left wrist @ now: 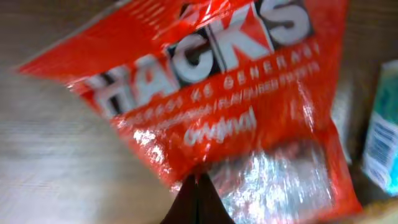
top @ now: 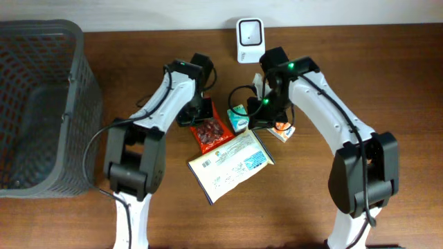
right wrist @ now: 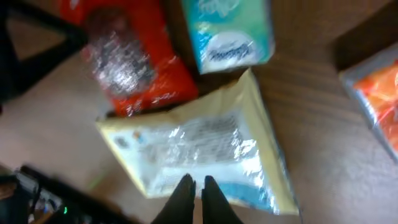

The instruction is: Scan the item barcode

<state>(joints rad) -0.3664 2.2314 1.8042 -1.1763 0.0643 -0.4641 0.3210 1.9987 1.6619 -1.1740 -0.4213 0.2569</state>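
The pick-up step looks to be in hand. The right pincer (right wrist: 198, 185), clenched, hangs over the pale packet (right wrist: 205, 149) with nothing visibly in it. The left pincer (left wrist: 194, 186), also clenched, meets an edge of the red bag (left wrist: 230, 93), likely the item; whether film is caught I cannot tell. The bag lies mid-worktop beside the packet, apart from the scanner (top: 249, 38) at the far edge. Next, I judge, the bag needs lifting and its barcode, unseen here, turning to the scanner.

The worktop (top: 387, 76) is brown wood. A grey basket (top: 76, 76) stands at the left. A teal pack (top: 239, 121) and orange packet (top: 282, 130) lie by the right arm. Of the room, only a pale strip (top: 346, 10) shows behind.
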